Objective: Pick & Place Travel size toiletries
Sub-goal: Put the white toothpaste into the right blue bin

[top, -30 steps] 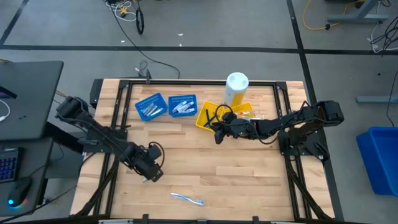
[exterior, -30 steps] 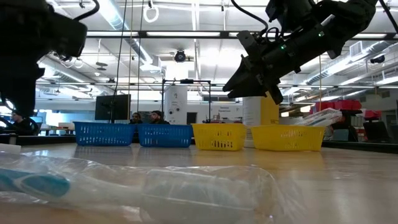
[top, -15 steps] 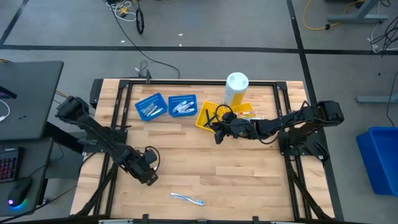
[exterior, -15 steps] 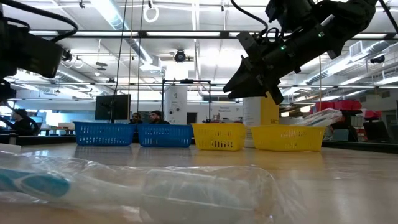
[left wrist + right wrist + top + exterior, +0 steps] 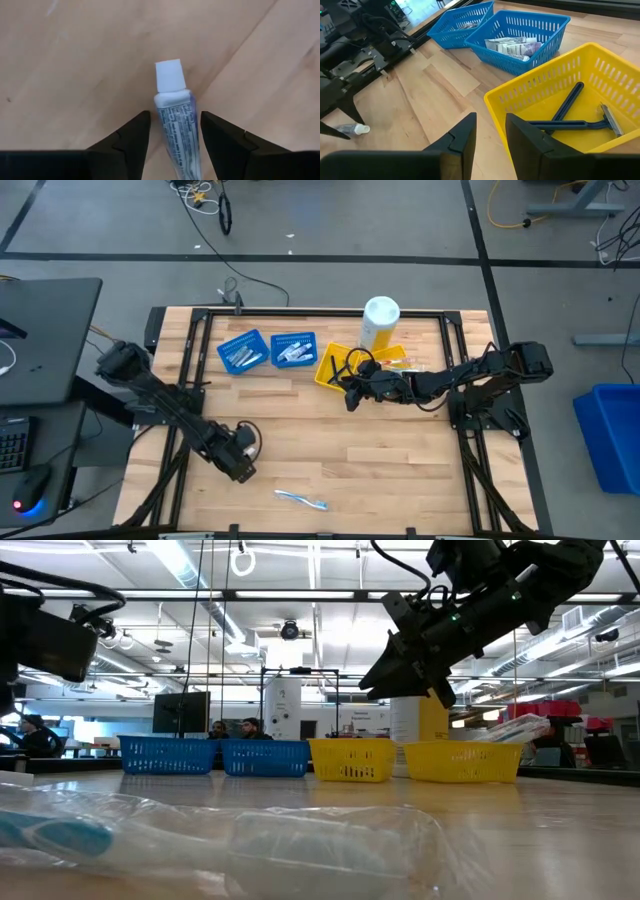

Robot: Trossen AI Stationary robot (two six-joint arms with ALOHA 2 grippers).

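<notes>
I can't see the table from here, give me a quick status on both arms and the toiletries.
Left pincer open, straddling a small white tube on the wood. Right pincer empty, hovering by the yellow basket holding razors. Nothing blocking.

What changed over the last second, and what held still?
The left gripper drew back toward the table's near-left edge, and its jaws now stand open around a small white tube lying on the wood. The right gripper kept its place by the yellow tray, and the toothbrush did not move.
</notes>
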